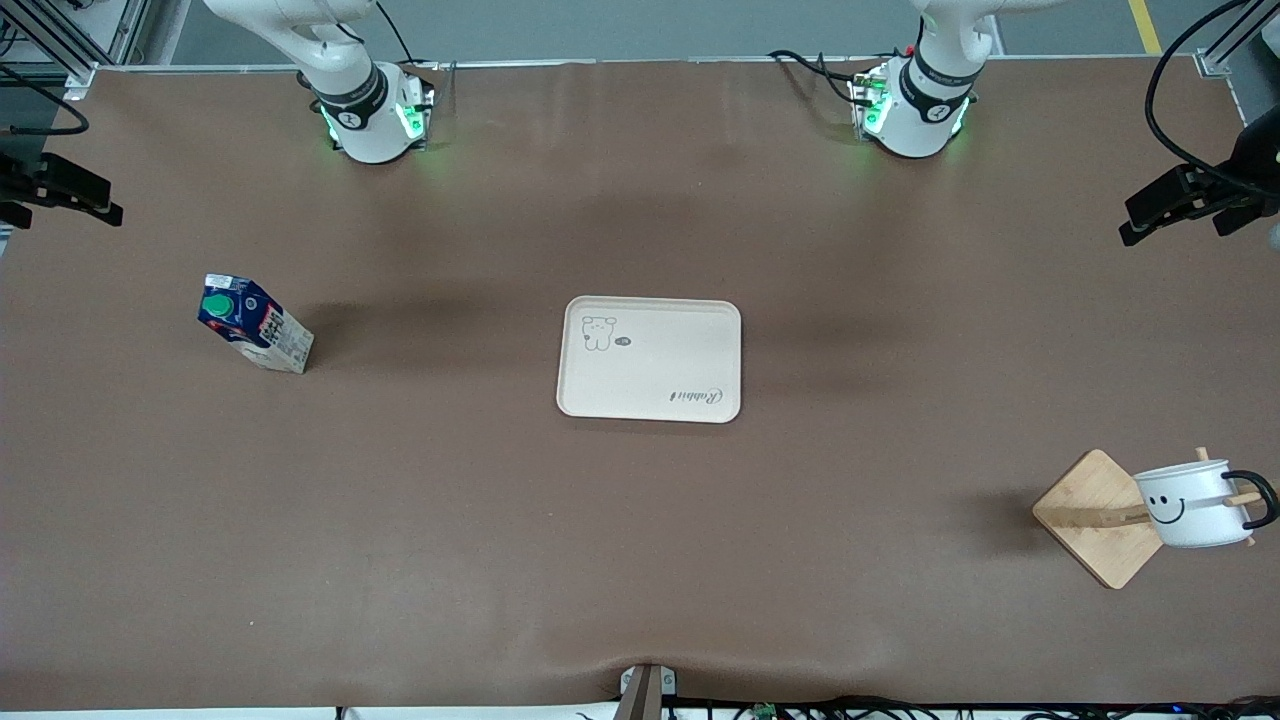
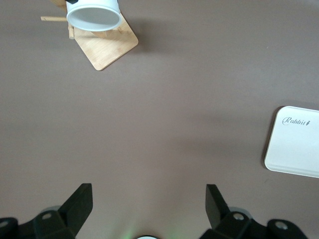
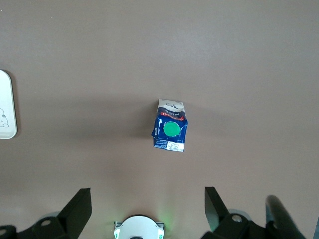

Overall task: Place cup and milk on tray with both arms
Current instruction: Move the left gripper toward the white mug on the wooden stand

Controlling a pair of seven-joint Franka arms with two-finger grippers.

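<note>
Both grippers released, high over table: left gripper (image 2: pixel 148 209) should lift cup (image 1: pixel 1193 505) off wooden rack (image 1: pixel 1097 517); right gripper (image 3: pixel 148 209) should grip milk (image 1: pixel 254 323) upright; tray (image 1: pixel 650 402) central.

The cream-beige tray (image 1: pixel 650 358) carries a small bear drawing and script lettering. Toward the right arm's end from it, the milk (image 1: pixel 254 323) is dark blue over printed white, with a green cap. The white cup (image 1: pixel 1192 503) has a black smiley.

flat cream rectangular tray (image 1: pixel 650 385): mid-table | blue gable-top milk carton (image 1: pixel 255 325): upright, right arm's end | white smiley mug (image 1: pixel 1190 503): tilted (on wooden rack pegs), left arm's end
</note>
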